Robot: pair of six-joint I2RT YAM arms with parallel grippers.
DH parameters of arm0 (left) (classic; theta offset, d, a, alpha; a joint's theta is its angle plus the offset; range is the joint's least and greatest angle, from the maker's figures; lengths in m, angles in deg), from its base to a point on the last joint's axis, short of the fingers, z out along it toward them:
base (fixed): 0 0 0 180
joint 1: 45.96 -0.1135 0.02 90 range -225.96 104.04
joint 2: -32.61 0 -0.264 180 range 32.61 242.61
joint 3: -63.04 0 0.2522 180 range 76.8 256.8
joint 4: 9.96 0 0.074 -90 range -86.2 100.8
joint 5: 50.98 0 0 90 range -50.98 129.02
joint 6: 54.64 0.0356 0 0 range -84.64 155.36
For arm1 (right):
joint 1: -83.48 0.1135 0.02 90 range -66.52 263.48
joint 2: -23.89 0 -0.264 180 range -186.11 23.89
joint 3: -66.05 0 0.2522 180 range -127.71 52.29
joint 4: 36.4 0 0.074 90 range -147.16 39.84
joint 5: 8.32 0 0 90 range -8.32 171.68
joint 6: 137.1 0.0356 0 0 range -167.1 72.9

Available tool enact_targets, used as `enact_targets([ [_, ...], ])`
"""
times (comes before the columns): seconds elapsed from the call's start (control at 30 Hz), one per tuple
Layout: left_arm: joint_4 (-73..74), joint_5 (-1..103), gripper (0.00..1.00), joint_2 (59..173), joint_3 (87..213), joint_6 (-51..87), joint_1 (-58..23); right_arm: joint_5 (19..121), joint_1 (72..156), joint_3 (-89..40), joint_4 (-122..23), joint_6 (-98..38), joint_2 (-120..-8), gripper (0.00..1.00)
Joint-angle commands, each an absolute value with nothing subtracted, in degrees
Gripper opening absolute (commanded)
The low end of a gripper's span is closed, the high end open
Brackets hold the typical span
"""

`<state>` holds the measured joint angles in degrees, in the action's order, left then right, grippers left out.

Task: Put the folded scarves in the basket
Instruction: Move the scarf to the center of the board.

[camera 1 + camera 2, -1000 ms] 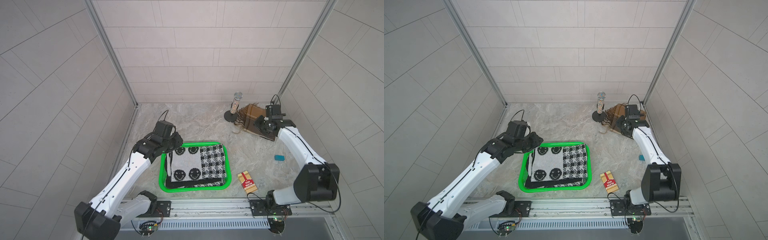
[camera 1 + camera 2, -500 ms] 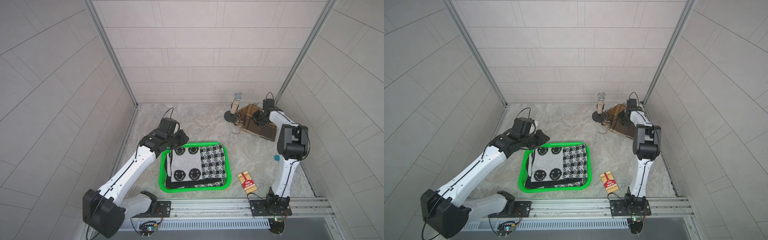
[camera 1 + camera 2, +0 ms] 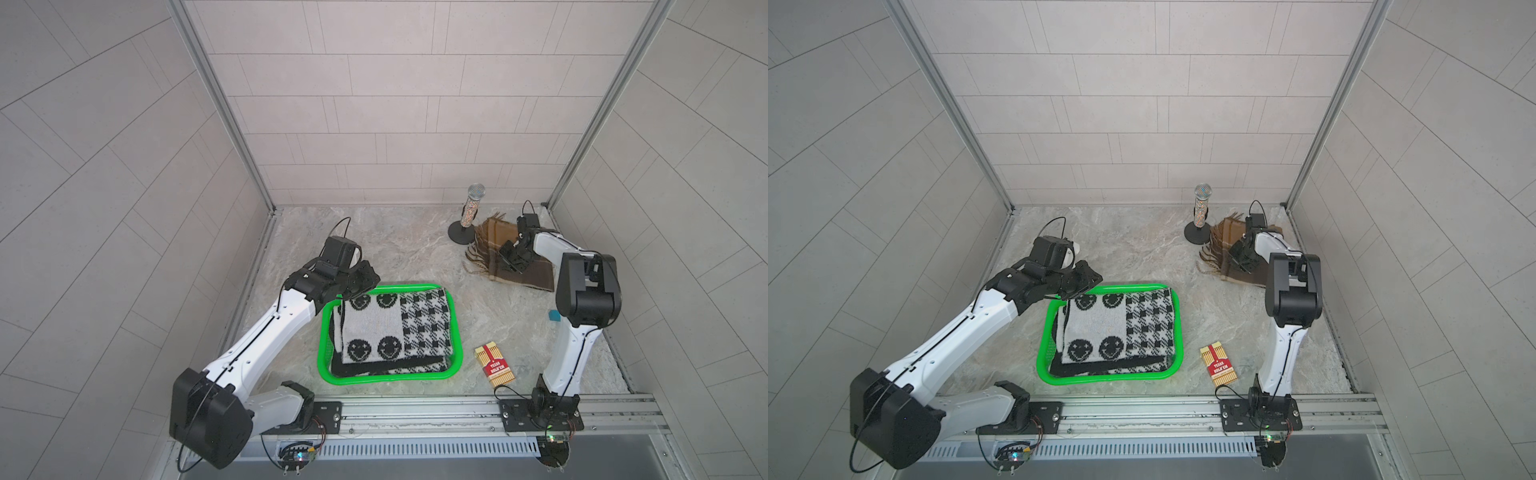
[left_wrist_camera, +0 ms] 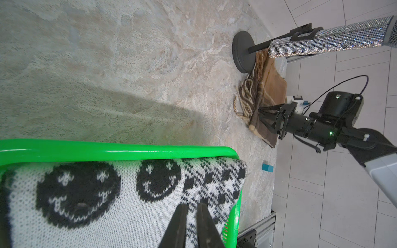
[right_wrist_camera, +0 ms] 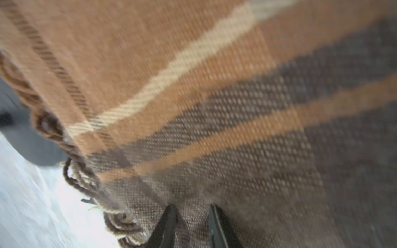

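In green perforated basket (image 3: pixel 399 286), folded black-white smiley scarf (image 3: pixel 374 328) sits, so your left fingers (image 4: pixel 178 227) together; right fingers (image 5: pixel 165 227) at brown fringed scarf (image 3: pixel 490 237), grip unclear.

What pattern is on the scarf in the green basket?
The scarf is black-and-white knit: smiley faces beside a houndstooth check, clearest in a top view.

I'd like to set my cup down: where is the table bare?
Barest is the marbled tabletop between the bright green plastic basket and the back wall, left of the glittery microphone on its black stand. A smaller patch lies between basket, red card box and brown fringed plaid scarf. Crowded: the far right corner, with microphone, scarf and right pincer.
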<state>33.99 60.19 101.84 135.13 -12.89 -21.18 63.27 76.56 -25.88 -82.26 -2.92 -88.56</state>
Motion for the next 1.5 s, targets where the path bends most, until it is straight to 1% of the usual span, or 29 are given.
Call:
enact_targets([
  [0.0,32.87,59.37,0.15,99.86,133.49,-13.48,-21.14,65.82,78.72,-19.01,-82.95,-4.53,-81.78,0.32],
  [0.17,32.92,59.22,0.15,98.36,132.30,-14.12,-21.17,69.24,80.71,-14.50,-83.44,-4.09,-72.74,0.32],
  [0.27,33.06,58.93,0.15,97.70,131.76,-14.21,-21.15,71.52,80.10,-15.14,-81.17,-2.97,-71.17,0.34],
  [0.37,32.65,59.53,0.15,97.88,131.57,-14.39,-21.12,70.29,78.65,-19.72,-77.63,-1.21,-76.21,0.34],
  [0.5,32.94,60.45,0.15,98.52,132.75,-13.57,-21.09,65.16,77.59,-34.07,-79.90,-0.15,-88.83,0.34],
  [0.63,33.18,61.23,0.15,99.07,133.39,-12.50,-21.08,64.00,77.32,-45.29,-82.21,0.62,-97.28,0.34],
  [0.83,30.89,62.16,0.15,99.83,132.04,-13.51,-21.07,62.20,77.62,-52.75,-89.69,-2.79,-105.32,0.33],
  [0.97,30.34,62.28,0.15,100.65,132.75,-13.26,-21.08,61.87,79.03,-45.73,-88.09,-4.83,-102.33,0.33],
  [1.13,30.00,62.44,0.15,101.61,133.93,-13.15,-21.03,60.46,81.34,-30.16,-79.74,-3.42,-94.89,0.33],
  [1.3,28.51,62.21,0.15,102.18,133.03,-13.32,-21.08,60.81,85.63,-23.20,-76.58,-3.51,-90.52,0.33],
  [1.47,26.15,63.01,0.15,103.99,133.56,-13.42,-21.08,59.46,90.57,-19.72,-73.74,-3.68,-89.09,0.33],
])
